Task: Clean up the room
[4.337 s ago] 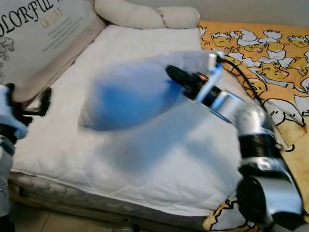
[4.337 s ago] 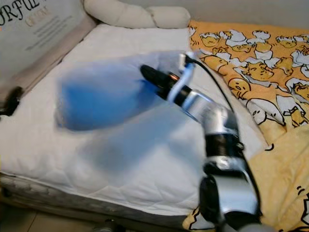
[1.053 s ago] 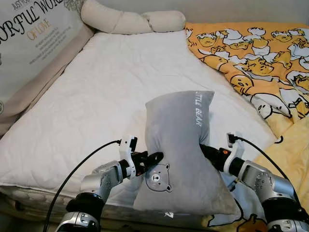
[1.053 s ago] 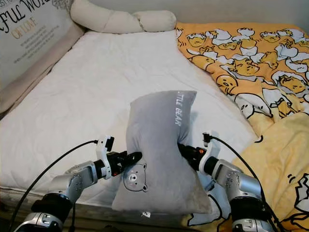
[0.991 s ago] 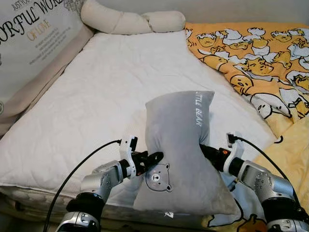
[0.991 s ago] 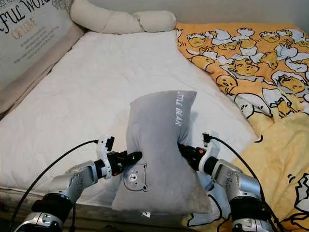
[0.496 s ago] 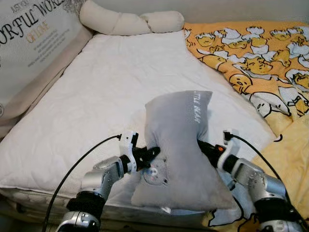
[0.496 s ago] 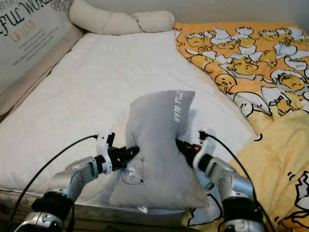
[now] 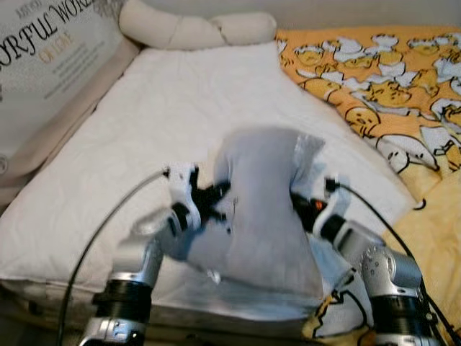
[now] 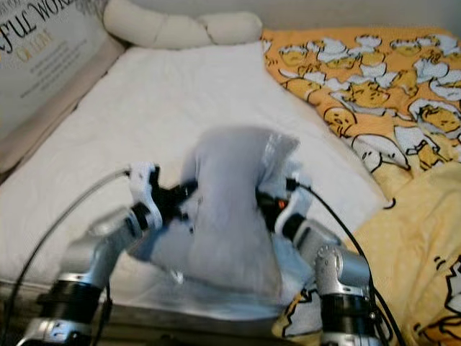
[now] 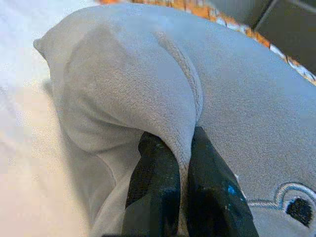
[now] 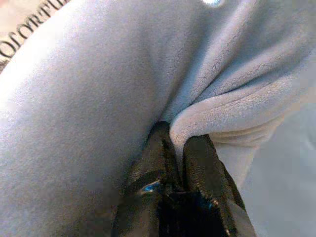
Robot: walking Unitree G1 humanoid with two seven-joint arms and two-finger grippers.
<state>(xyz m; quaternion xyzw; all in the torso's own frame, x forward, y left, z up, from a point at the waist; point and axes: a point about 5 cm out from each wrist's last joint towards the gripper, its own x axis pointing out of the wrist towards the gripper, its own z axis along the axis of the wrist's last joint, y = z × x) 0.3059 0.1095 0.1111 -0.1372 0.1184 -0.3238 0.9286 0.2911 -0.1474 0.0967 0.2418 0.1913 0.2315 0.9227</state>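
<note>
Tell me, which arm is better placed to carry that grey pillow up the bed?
Neither alone, probably. The left pincer pinches a fold on one side of the grey pillow, the right pincer a fold on the other, so both share the lift over the white mattress.

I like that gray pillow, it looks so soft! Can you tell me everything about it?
The pillow is gray and plush, like fuzzy velvet, with a stitched bear face on it. It is blurred in the eye views, held up over the near edge of the white mattress. The left end effector is shut on a fold of its left side, and the right end effector is shut on a fold of its right side, so its middle is squeezed in.
</note>
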